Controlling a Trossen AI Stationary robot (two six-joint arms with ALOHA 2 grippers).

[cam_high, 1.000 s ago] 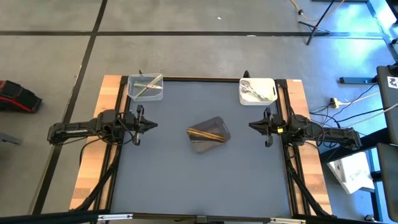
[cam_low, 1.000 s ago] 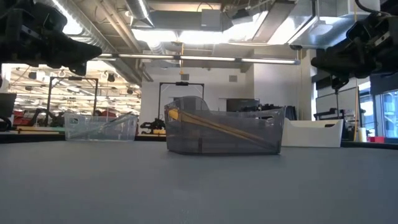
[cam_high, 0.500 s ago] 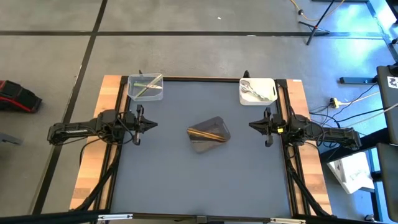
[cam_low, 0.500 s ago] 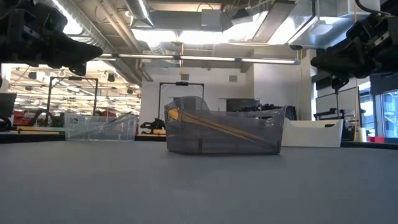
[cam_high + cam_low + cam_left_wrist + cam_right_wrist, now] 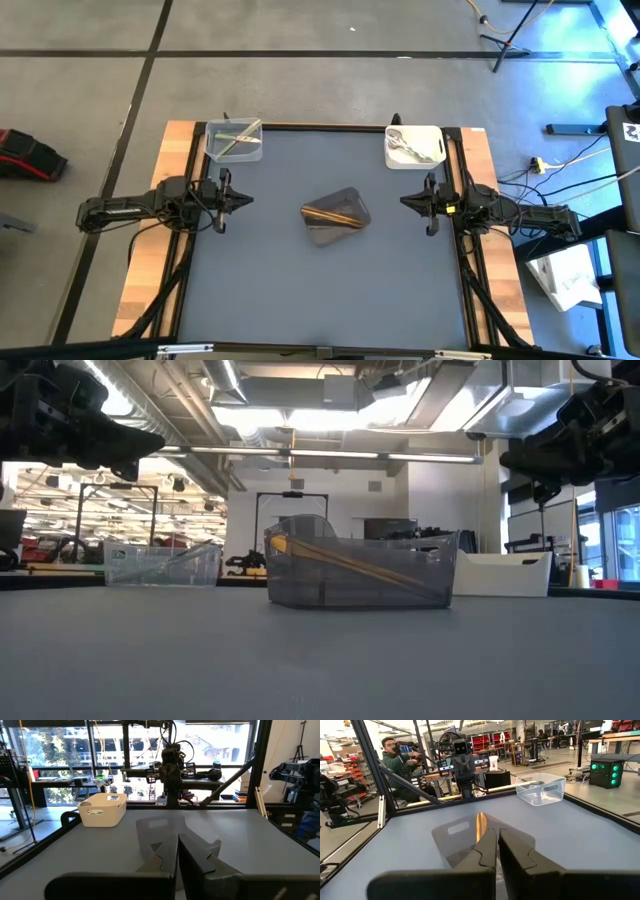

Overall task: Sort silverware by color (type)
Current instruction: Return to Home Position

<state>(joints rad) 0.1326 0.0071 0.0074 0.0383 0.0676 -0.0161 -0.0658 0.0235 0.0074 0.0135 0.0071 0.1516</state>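
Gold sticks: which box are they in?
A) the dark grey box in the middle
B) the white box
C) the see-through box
A: the gold pieces lie in the dark grey tub mid-table, while the clear tub holds green knives and the white tub holds silver spoons.

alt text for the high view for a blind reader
Seen from above, a grey table holds three tubs: a clear tub with green knives top left, a white tub with silver spoons top right, and a dark grey tub with gold pieces in the middle. The left gripper and right gripper are shut and empty at the table's sides.
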